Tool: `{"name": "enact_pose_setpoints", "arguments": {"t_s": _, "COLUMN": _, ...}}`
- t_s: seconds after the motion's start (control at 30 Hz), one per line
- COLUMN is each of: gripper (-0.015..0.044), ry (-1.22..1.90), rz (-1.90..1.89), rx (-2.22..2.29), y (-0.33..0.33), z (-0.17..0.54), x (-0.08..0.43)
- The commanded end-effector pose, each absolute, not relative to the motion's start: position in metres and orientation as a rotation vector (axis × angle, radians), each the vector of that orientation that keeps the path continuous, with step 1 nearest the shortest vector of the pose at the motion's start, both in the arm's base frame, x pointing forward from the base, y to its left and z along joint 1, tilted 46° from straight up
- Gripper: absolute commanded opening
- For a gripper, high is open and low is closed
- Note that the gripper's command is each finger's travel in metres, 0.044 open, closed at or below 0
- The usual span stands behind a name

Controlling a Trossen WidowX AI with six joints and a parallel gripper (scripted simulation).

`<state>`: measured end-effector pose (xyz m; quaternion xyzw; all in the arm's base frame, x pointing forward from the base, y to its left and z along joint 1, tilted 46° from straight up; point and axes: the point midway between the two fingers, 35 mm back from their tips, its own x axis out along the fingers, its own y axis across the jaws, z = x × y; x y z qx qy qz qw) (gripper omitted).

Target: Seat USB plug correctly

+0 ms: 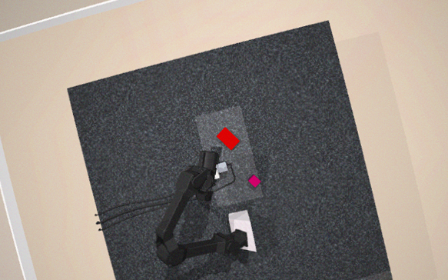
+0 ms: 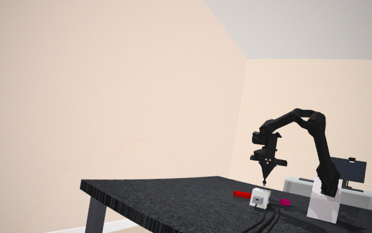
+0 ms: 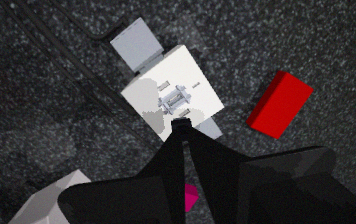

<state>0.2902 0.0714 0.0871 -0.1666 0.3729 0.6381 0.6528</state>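
The white power cube (image 1: pixel 216 175) (image 2: pixel 263 202) (image 3: pixel 200 82) stands on the dark table. Its top socket (image 3: pixel 175 100) shows in the wrist view with no plug in it. My gripper (image 2: pixel 264 179) (image 3: pixel 183 133) is shut on the small USB plug (image 2: pixel 264 184) (image 3: pixel 181 121), with its pale metal end pointing down in the exterior view. The plug hangs a little above the cube's top, with a gap below it. In the wrist view the cube looks turned relative to the fingers. Which way round the plug faces cannot be told. In the top view the arm hides the plug and fingertips.
Grey plugs (image 2: pixel 257 199) (image 3: pixel 137 45) sit on the cube's sides, with dark cables (image 2: pixel 270 217) beside it. A red block (image 1: pixel 228 138) (image 2: pixel 242 194) (image 3: pixel 282 107) and a magenta block (image 1: pixel 254 180) (image 2: pixel 284 202) (image 3: pixel 190 197) lie nearby. A pale block (image 1: pixel 248 230) (image 2: pixel 324 207) stands at the arm's base.
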Motion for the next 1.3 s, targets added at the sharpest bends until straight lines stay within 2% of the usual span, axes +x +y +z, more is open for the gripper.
{"name": "enact_pose_setpoints", "arguments": {"t_s": 0.0, "gripper": 0.0, "ry": 0.788, "rz": 1.487, "rx": -0.441, "y": 0.0714, "z": 0.0869, "x": 0.2899}}
{"name": "enact_pose_setpoints", "arguments": {"t_s": 0.53, "gripper": 0.0, "ry": 0.486, "rz": 1.648, "rx": -0.74, "y": 0.0714, "z": 0.0869, "x": 0.2899}}
{"name": "enact_pose_setpoints", "arguments": {"t_s": 1.27, "gripper": 0.0, "ry": 0.479, "rz": 1.65, "rx": -0.735, "y": 0.0725, "z": 0.0868, "x": 0.2899}}
